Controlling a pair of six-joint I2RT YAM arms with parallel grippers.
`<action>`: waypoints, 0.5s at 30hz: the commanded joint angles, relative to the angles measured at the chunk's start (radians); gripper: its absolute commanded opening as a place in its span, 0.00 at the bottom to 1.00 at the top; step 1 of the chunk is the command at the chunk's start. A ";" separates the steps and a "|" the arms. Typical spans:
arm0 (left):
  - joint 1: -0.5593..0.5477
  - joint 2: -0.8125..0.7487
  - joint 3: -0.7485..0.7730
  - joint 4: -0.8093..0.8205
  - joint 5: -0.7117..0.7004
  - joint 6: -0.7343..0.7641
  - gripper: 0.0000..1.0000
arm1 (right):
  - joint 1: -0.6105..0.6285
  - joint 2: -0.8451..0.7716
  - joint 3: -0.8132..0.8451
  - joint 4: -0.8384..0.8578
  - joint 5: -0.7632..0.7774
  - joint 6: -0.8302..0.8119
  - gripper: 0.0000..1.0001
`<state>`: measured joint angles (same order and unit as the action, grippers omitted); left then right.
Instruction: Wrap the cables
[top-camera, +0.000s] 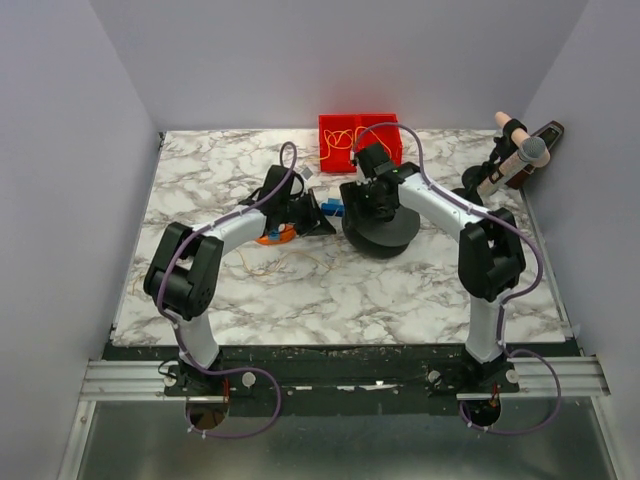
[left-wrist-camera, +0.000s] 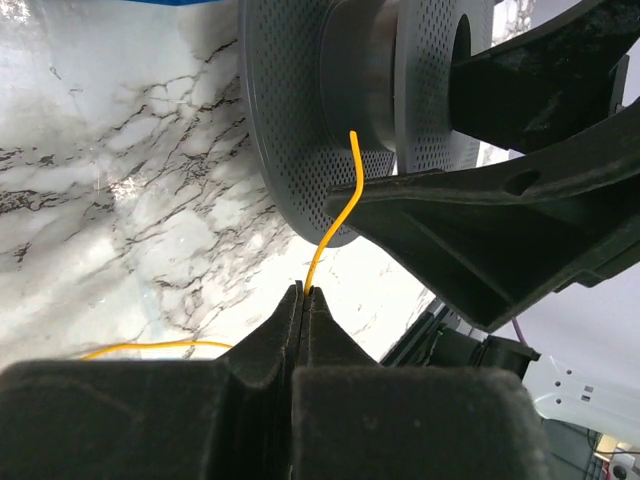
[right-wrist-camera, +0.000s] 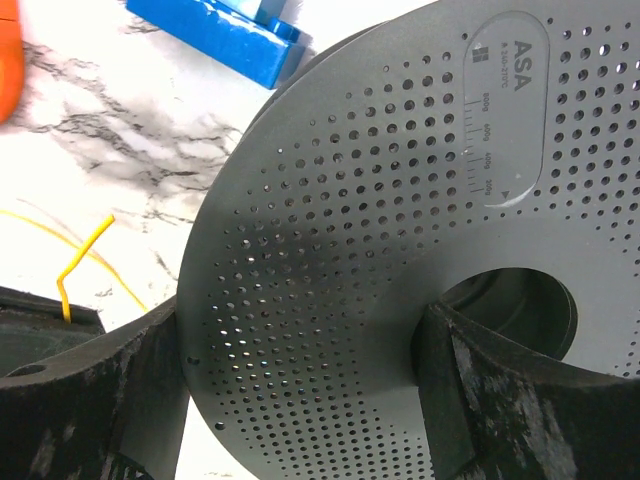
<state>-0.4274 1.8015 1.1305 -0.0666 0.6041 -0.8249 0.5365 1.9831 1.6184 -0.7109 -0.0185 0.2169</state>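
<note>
We have the left hand (left-wrist-camera: 303, 296) pressed together on the cable (left-wrist-camera: 335, 215). Its free end rises from the fingertips, up and slightly right, towards the hub between the flanges of the grey spool (left-wrist-camera: 285, 120) just ahead; we cannot tell whether it touches. The right hand (top-camera: 378, 200) is clamped on one perforated flange, one finger outside and one through the centre hole, holding the spool tilted. The left hand is nearer the cable. The right hand's dark finger crosses close beside it, and we judge that the main obstacle. Slack trails over the tabletop (top-camera: 400, 290). A blue block (right-wrist-camera: 225, 35), an orange object (top-camera: 275, 237) and a red bin (top-camera: 325, 125) lie nearby.
</note>
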 joint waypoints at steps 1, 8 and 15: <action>-0.004 -0.097 0.049 -0.041 0.016 0.018 0.00 | -0.015 -0.092 0.031 0.010 -0.133 0.047 0.06; -0.016 -0.185 0.106 -0.162 -0.072 0.122 0.00 | -0.041 -0.252 -0.066 0.177 -0.116 0.208 0.01; -0.086 -0.295 0.127 -0.217 -0.248 0.266 0.00 | -0.044 -0.483 -0.490 0.789 -0.155 0.629 0.01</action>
<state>-0.4664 1.5726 1.2209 -0.1978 0.5137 -0.6872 0.4969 1.5970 1.3384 -0.3706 -0.1349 0.5507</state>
